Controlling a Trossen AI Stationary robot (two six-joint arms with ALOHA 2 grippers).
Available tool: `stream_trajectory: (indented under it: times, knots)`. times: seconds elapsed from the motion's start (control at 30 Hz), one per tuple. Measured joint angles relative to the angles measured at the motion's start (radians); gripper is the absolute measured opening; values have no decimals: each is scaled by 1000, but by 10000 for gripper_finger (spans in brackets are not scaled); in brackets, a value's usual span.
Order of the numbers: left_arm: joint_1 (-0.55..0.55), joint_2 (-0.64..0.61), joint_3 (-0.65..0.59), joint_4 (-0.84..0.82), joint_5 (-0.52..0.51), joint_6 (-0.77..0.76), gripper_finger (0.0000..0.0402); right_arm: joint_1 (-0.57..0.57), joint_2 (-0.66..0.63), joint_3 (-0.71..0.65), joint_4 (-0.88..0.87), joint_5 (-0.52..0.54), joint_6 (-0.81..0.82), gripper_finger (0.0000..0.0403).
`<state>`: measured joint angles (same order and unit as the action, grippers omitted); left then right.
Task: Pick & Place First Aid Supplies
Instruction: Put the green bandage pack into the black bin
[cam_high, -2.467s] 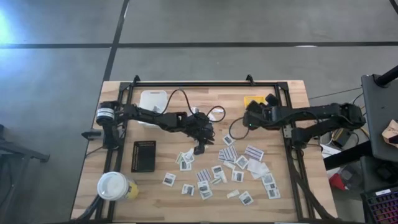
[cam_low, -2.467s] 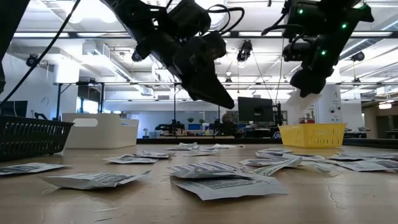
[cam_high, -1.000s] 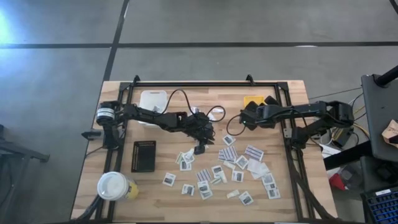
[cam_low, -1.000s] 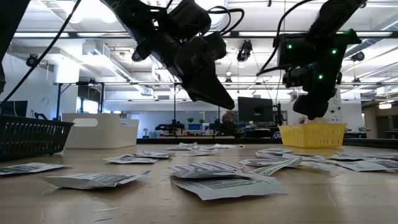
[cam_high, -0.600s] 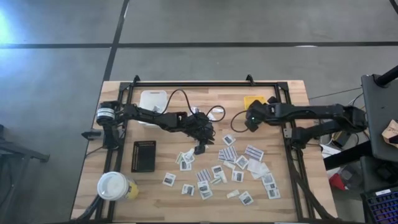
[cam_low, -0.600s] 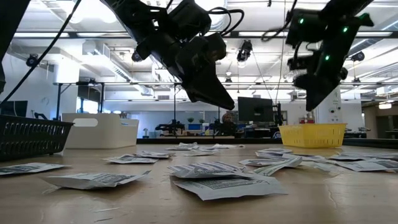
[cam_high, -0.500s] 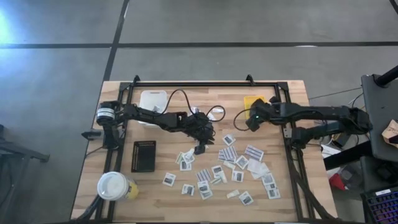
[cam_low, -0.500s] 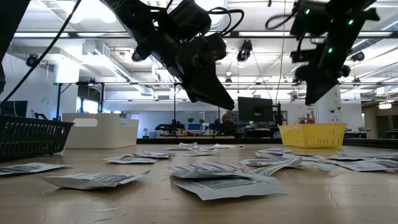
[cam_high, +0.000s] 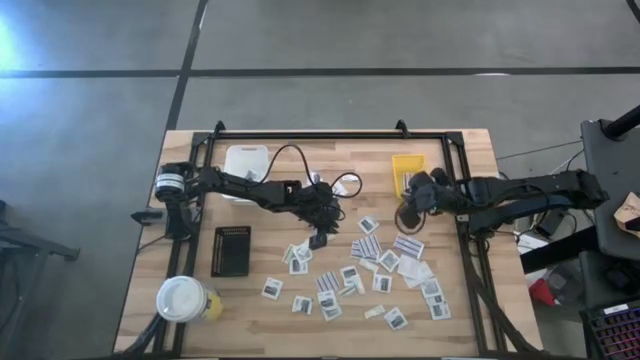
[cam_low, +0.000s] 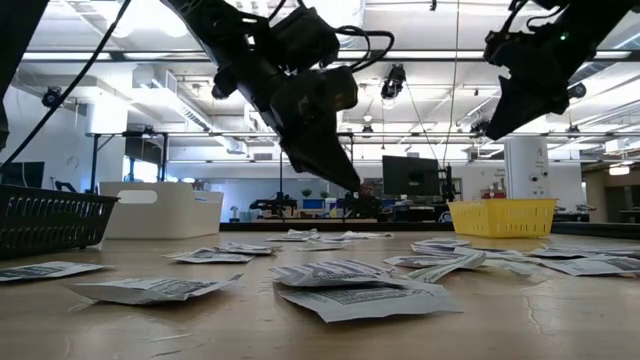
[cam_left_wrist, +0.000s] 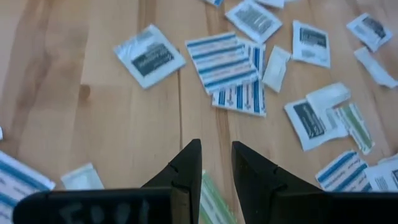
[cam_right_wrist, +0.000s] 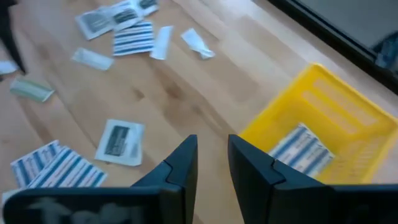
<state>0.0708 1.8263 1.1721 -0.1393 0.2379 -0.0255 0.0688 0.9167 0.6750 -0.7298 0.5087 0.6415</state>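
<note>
your right hand (cam_high: 405, 216) has swung from beside the yellow tray (cam_high: 407, 170) toward 6 o'clock, fingers slightly parted, empty. left hand (cam_high: 318, 240) dipped, parted. packets (cam_high: 381, 283) crowd the surface's (cam_high: 480, 330) 5 o'clock; 12 o'clock edge lies bare.

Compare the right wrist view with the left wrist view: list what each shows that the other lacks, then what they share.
Only the right wrist view shows the yellow tray, with a blue-striped packet lying inside it, and the right hand with a narrow gap between its fingers. Only the left wrist view shows both fingers of the left hand, also with a narrow gap, above a greenish piece. Both show the wooden table scattered with white packets and blue-striped strips, and neither hand visibly holds anything.
</note>
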Motion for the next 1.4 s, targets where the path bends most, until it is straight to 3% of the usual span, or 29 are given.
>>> stream_trajectory:
  times: [0.23, 0.7, 1.1, 1.4]
  knots:
    - [0, 0, 16, -122, 0, -85, 81, 117, 44, -5, 18, 93, 66, 59]
    - [-31, 0, 247, -725, -22, -163, 81, 171, 126, -4, 33, 97, 118, 49]
    - [-170, 1, 230, -815, -29, -326, 81, 171, 178, -4, 33, 96, 115, 47]
    - [-236, 1, 215, -741, -300, -418, 81, 171, 197, -2, 33, 96, 115, 47]
